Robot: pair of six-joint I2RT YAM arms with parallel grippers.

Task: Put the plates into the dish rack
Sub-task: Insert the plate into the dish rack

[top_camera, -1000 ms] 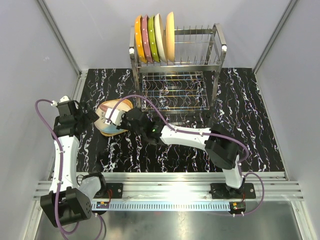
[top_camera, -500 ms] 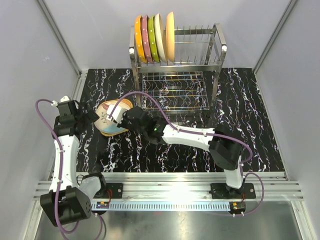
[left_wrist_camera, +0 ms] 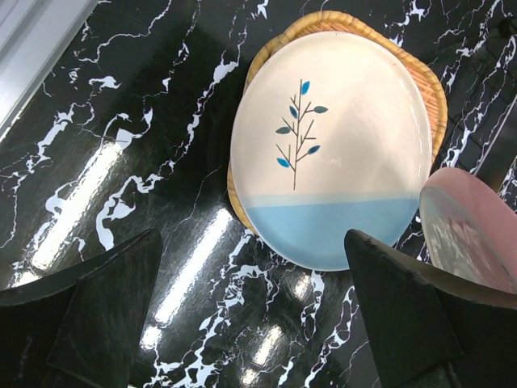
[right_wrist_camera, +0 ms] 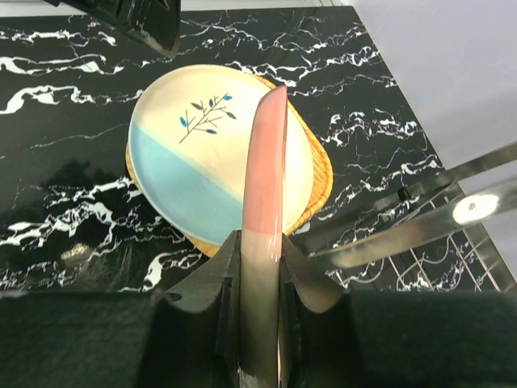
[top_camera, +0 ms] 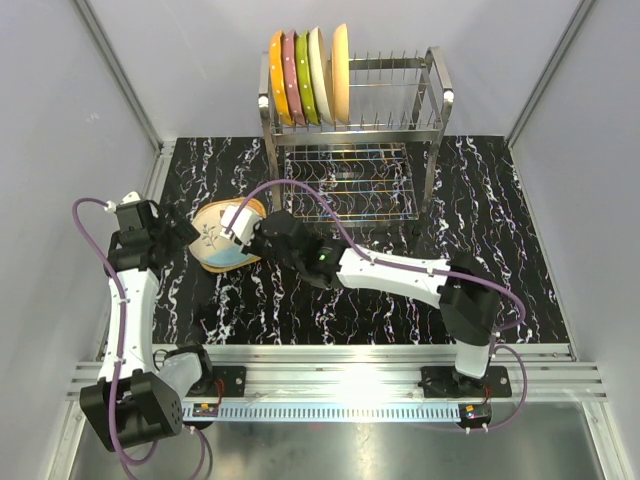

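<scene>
My right gripper (right_wrist_camera: 262, 267) is shut on the rim of a pink plate (right_wrist_camera: 265, 170), held on edge just above the stack; the pink plate also shows in the left wrist view (left_wrist_camera: 468, 234). The stack is a cream and light-blue plate with a leaf sprig (left_wrist_camera: 331, 145) on a tan woven-look plate (left_wrist_camera: 424, 81), lying flat on the table (top_camera: 215, 248). My left gripper (left_wrist_camera: 252, 238) is open and empty, hovering at the stack's left side (top_camera: 180, 232). The dish rack (top_camera: 350, 130) stands at the back with several plates upright in its upper left slots.
The rack's lower wire grid shelf (top_camera: 345, 180) lies just right of the stack. Rack tubing (right_wrist_camera: 452, 206) runs close to my right gripper. Black marbled tabletop (top_camera: 480, 230), grey walls on both sides, and an aluminium rail (top_camera: 340, 360) at the near edge.
My right gripper has shifted slightly right with the pink plate, and the right arm's elbow swung to the right. My left gripper barely moved.
</scene>
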